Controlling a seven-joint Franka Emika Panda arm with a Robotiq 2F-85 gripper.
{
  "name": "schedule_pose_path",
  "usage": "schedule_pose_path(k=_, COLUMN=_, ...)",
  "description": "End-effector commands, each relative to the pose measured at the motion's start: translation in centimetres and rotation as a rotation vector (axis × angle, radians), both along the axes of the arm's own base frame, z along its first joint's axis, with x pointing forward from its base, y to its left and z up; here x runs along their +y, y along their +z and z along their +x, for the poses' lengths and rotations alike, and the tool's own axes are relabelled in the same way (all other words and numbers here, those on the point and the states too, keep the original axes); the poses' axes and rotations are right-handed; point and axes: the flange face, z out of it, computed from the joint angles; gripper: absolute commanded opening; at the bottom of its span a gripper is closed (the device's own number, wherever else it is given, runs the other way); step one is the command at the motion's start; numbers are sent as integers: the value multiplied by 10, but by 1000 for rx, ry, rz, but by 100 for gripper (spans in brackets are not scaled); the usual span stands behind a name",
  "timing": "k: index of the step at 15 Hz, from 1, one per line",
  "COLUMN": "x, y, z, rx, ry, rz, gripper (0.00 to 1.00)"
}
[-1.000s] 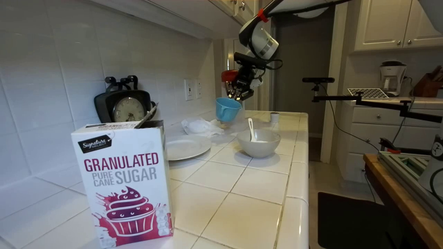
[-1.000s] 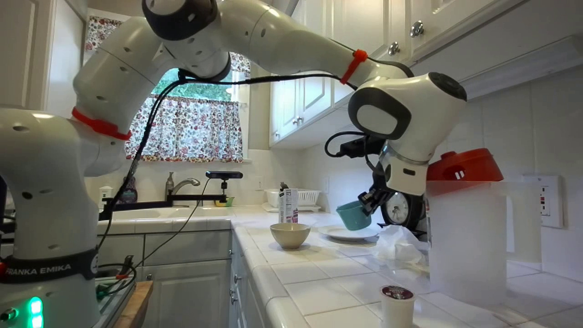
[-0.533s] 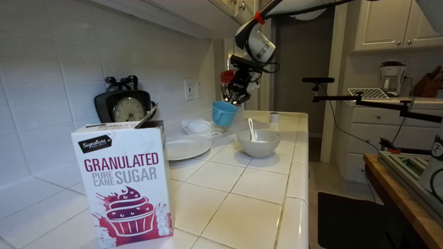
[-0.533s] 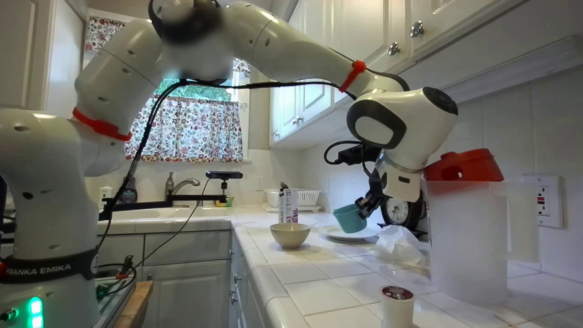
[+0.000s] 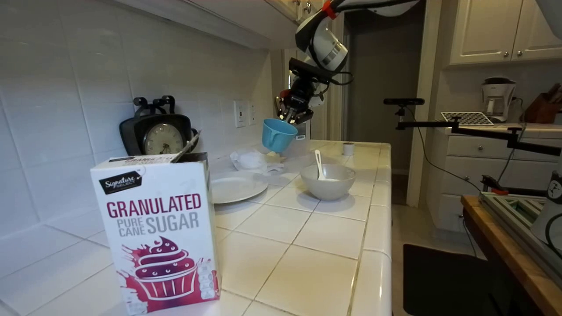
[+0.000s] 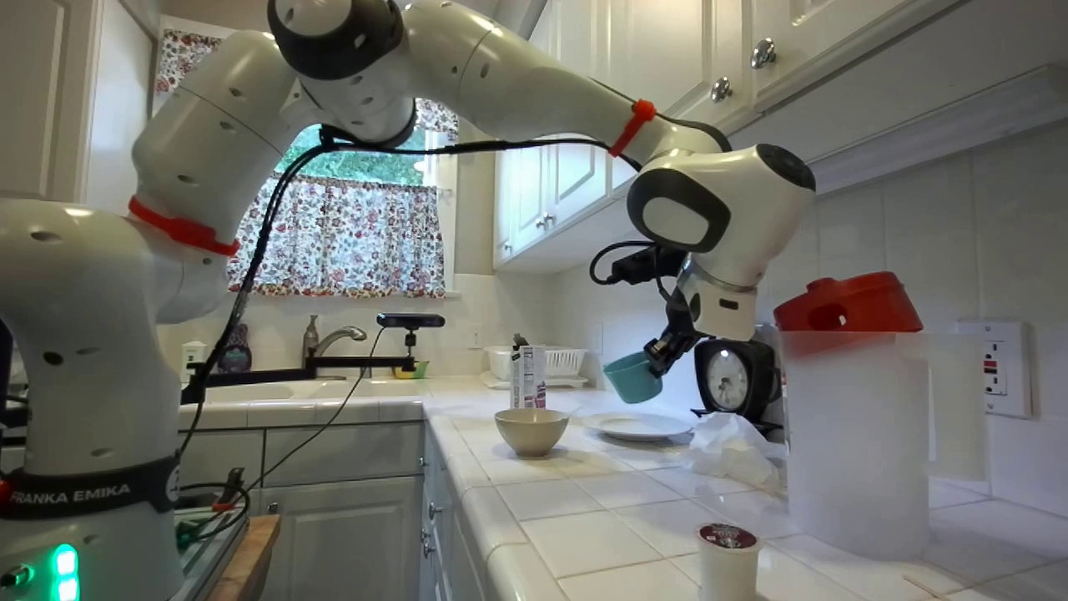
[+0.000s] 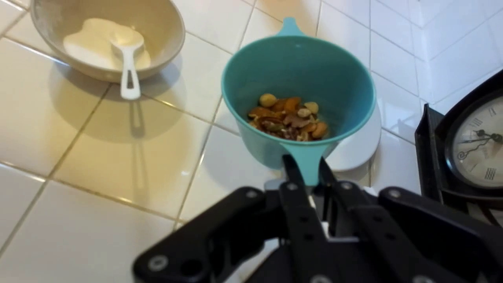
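The fingers are pinching the handle tab of a teal cup, one on each side of it. The cup is just ahead of the fingers, its inside showing in the wrist view with a small loose heap of mixed nuts at the bottom; a second tab juts from its rim on the side away from the fingers. In both exterior views it hangs tilted from the fingers, clear of the tiled bench. Left of the fingers in the wrist view, and lower, a beige bowl stands on the bench, holding a white powder and a white spoon whose handle sticks out over the rim. Lower than the fingers, partly hidden by the cup in the wrist view, lies a white plate. To the right of the fingers in that same view is a black-cased clock. In an exterior view a frosted container topped by a red lid stands to the right of the fingers, a crumpled white wrapper lies lower and to their right, and a small pod stands well apart from them. An upright, open sugar box stands left of the fingers and lower in an exterior view, well apart from them.
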Motion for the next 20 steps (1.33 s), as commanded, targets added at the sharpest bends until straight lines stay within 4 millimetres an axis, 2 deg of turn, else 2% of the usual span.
schedule_pose_path(k=1, x=22, y=9, z=6, rx=-35, ry=32, rz=6, gripper=3)
schedule_pose_path(k=4, x=39, y=12, z=13, rx=-37, ry=52, rz=7, gripper=3)
schedule_pose_path(k=6, x=41, y=11, z=15, rx=-40, ry=52, rz=8, gripper=3)
schedule_pose_path(k=12, x=25, y=17, z=14, rx=-39, ry=30, rz=22, gripper=3)
schedule_pose_path(k=13, x=28, y=11, z=12, rx=-30, ry=36, rz=-8, gripper=12)
schedule_pose_path(k=18, x=24, y=12, z=12, rx=-31, ry=30, rz=-5, gripper=12)
schedule_pose_path(k=19, x=24, y=12, z=12, rx=-31, ry=30, rz=-5, gripper=3)
schedule_pose_path(k=20, x=23, y=9, z=10, rx=-30, ry=19, rz=-6, gripper=3)
